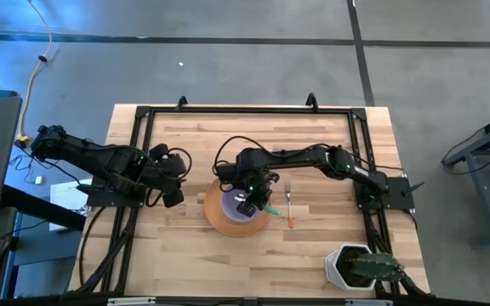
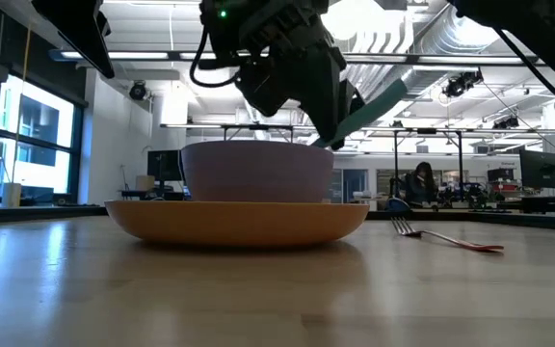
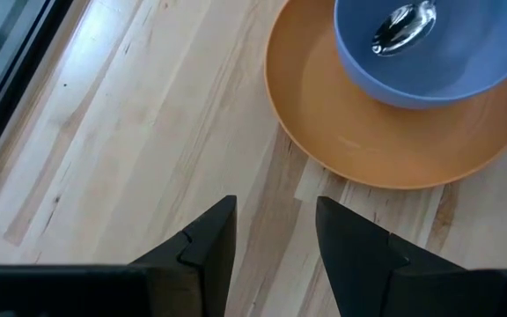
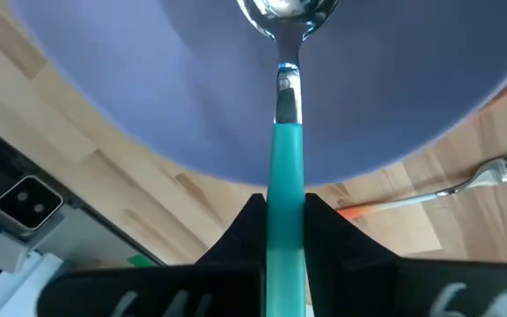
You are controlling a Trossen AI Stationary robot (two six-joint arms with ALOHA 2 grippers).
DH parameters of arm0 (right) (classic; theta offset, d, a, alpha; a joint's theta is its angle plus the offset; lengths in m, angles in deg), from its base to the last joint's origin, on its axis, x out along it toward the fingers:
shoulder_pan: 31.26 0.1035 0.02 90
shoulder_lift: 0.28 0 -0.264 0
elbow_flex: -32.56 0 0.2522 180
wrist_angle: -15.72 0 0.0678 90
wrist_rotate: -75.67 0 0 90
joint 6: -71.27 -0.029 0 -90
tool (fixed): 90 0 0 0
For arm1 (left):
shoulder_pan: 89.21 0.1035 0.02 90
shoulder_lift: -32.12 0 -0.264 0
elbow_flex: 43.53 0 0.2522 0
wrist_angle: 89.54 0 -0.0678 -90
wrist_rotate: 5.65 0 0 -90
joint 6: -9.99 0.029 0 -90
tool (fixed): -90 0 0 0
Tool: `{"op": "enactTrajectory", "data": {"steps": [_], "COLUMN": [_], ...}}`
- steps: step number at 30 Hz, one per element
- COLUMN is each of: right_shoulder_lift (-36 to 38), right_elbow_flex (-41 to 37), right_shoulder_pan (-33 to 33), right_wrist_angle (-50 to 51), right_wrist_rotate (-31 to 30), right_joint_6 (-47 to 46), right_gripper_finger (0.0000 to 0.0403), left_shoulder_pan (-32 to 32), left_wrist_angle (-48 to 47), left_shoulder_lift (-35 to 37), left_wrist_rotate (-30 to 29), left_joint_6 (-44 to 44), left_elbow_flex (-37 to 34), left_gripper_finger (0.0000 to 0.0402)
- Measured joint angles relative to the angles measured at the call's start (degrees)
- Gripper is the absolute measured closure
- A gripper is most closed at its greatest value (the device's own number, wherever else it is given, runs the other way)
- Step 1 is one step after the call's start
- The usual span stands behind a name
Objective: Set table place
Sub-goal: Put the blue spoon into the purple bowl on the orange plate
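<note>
The left gripper waits high over the table, jaws apart and empty, the orange plate just ahead. The right gripper, arm bent over the lavender bowl, clamps the teal-handled spoon, tip in the bowl. The orange-handled fork lies just beside.

We're in a big open robotics lab or workshop: exposed ducts and strip lights run overhead, monitors and benches line the back, a person sits at a workstation, and the butcher-block table in its black rail frame stands on bare grey concrete floor.
</note>
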Motion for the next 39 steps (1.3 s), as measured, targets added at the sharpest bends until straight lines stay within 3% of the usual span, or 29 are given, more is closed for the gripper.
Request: {"op": "enactTrajectory", "data": {"steps": [31,39], "right_shoulder_lift": [-0.37,-0.37], "right_elbow_flex": [-0.02,-0.04], "right_shoulder_pan": [0.33,1.03], "right_wrist_angle": [-5.06,-1.16], "right_wrist_rotate": [-0.98,-0.37], "right_joint_6": [-0.46,-1.99], "right_gripper_finger": [0.0391,0.0391], "left_shoulder_pan": [0.02,0.00], "left_wrist_angle": [0.13,0.54], "left_shoulder_lift": [0.02,0.02], "left_wrist_rotate": [0.02,0.00], "left_joint_6": [0.00,0.00], "left_elbow_flex": [0.00,0.00], "left_gripper_finger": [0.0256,0.0256]}}
